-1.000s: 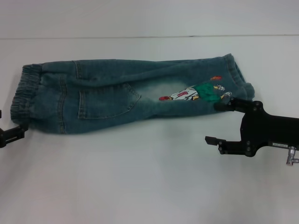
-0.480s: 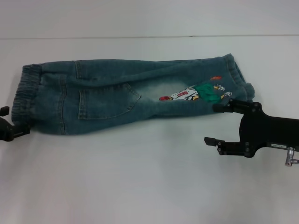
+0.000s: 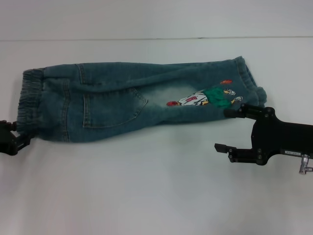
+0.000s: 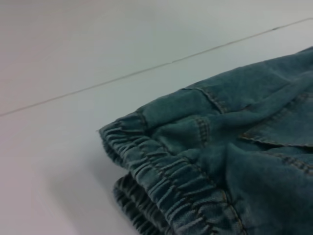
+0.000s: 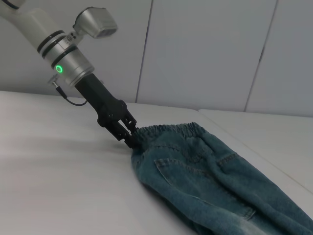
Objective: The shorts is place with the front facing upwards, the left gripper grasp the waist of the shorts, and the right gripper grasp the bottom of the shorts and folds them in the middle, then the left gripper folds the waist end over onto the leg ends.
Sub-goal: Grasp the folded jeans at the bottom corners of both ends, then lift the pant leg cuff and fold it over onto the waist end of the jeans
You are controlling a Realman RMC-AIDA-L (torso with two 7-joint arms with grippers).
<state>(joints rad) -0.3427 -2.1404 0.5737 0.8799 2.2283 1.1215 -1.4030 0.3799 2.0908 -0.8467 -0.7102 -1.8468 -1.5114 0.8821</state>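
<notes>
The shorts (image 3: 137, 100) are laid flat on the white desk (image 3: 146, 196), already folded lengthwise, pocket (image 3: 112, 108) and cartoon print (image 3: 208, 97) face up. The waist (image 3: 28, 100) is seen at the robot's left end, ruched band stacked in two layers in the left wrist view (image 4: 161, 181). The leg ends (image 3: 247, 78) are at the robot's right end, hems slightly bunched.

The left gripper (image 3: 13, 139) is placed low at the near corner of the waist, at the left edge of the head view. In the right wrist view the left gripper (image 5: 128, 138) is shown with its jaws at the corner of the elastic band, still mostly open and touching the denim; an actual pinch on the fabric cannot be confirmed. A green light is lit on the pale wrist ring (image 5: 58, 68) of that arm.

The right gripper (image 3: 231, 129) is held just off the near corner of the leg ends, jaws wide. One finger (image 3: 234, 111) is touching or just beside the hem under the print; the other finger (image 3: 222, 146) is set apart over bare desk. No fabric is held between them.

A thin seam line (image 3: 156, 38) is seen across the far part of the desk.
</notes>
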